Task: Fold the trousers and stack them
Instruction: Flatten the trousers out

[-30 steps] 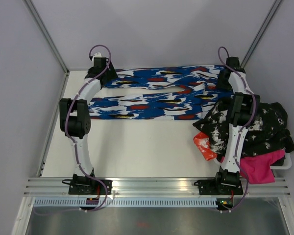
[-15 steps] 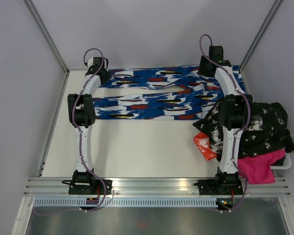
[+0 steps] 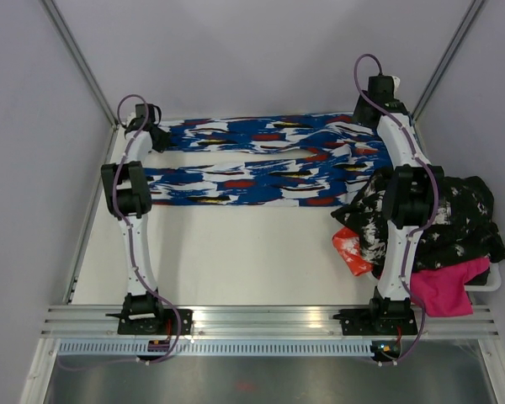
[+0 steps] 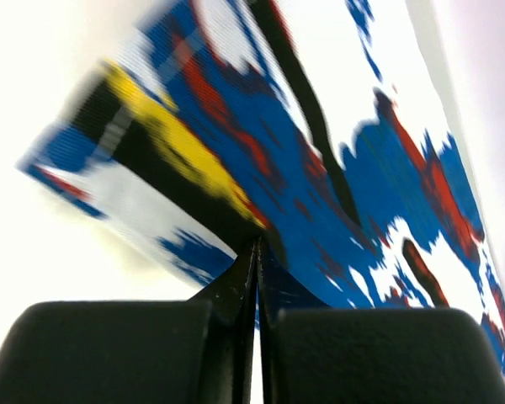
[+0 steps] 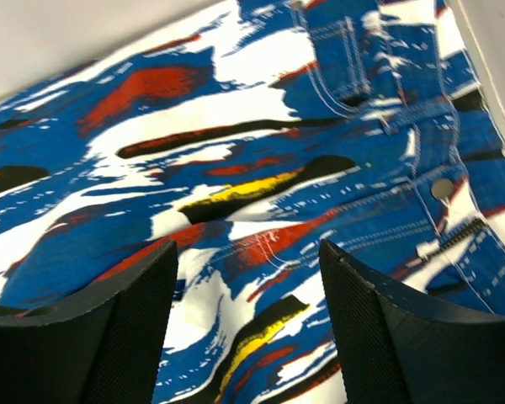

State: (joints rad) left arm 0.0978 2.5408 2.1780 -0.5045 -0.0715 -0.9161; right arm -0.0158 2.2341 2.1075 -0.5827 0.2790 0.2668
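The trousers (image 3: 269, 160) lie flat across the far half of the table, royal blue with white, red, black and yellow splashes. Both legs run to the left and the waist is at the right. My left gripper (image 3: 155, 137) is at the far leg's cuff. In the left wrist view its jaws are shut on the hem of the trousers (image 4: 236, 160), the fingertips (image 4: 246, 257) pinching a thin edge of cloth. My right gripper (image 3: 377, 114) hovers over the waist. Seen from the right wrist, it (image 5: 246, 252) stands open above the trousers (image 5: 236, 177), near the button (image 5: 442, 187).
A pile of clothes sits at the right edge: a black-and-white garment (image 3: 442, 215), a pink one (image 3: 442, 290) and an orange-red piece (image 3: 348, 247), on a white tray (image 3: 491, 284). Grey walls enclose the table (image 3: 236, 261) at back and sides.
My left gripper has moved left to the far leg's cuff and shut on it. The right arm has swung back over the waist, its jaws opening wider.
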